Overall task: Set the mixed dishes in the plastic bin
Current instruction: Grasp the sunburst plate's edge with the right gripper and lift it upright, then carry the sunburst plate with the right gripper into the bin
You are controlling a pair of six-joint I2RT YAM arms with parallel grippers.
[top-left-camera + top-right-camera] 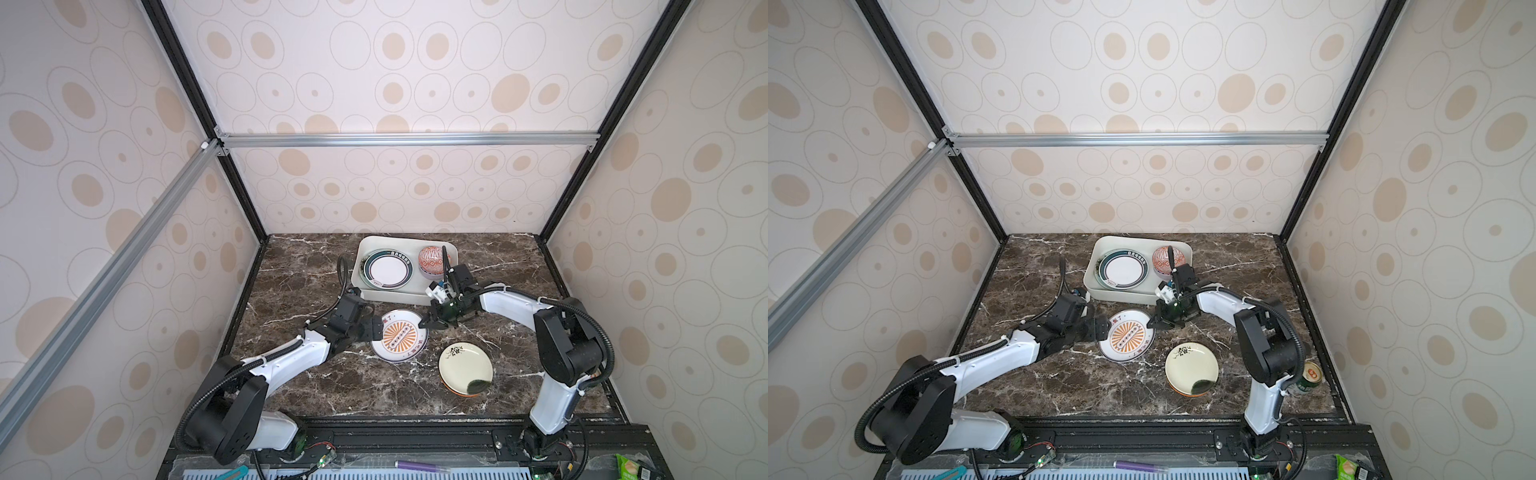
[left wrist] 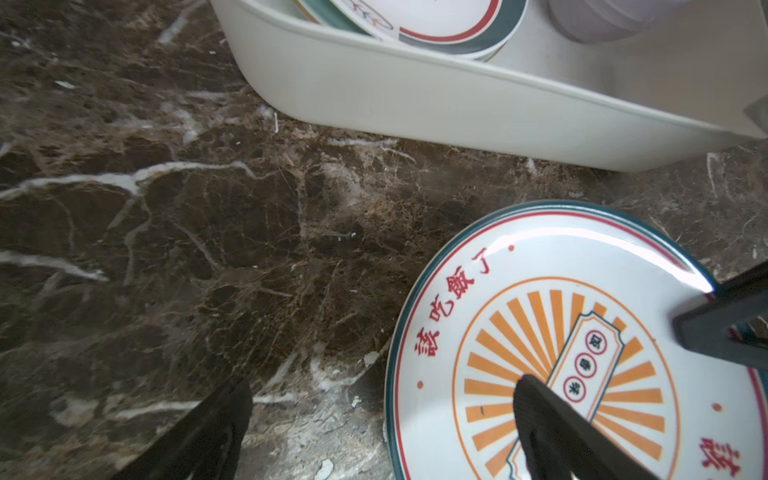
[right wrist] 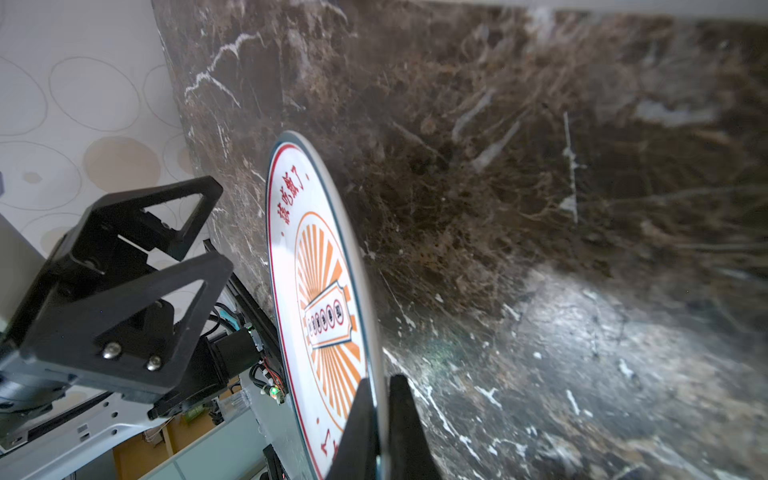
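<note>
Orange rays mark the sunburst plate (image 1: 400, 336), which is held above the dark marble surface (image 1: 299, 266) just in front of the white bin (image 1: 397, 296) in both top views. The left jaws stand wide at its left edge and the right jaws pinch its right rim. Inside the bin are a green-rimmed plate (image 1: 388, 269) and a red-white bowl (image 1: 430, 258). A cream floral plate (image 1: 465, 368) lies nearer the front.

From the left wrist, one finger (image 2: 557, 432) is above the sunburst plate and the other is beside it. From the right wrist, both fingers (image 3: 357, 428) clamp the rim.
</note>
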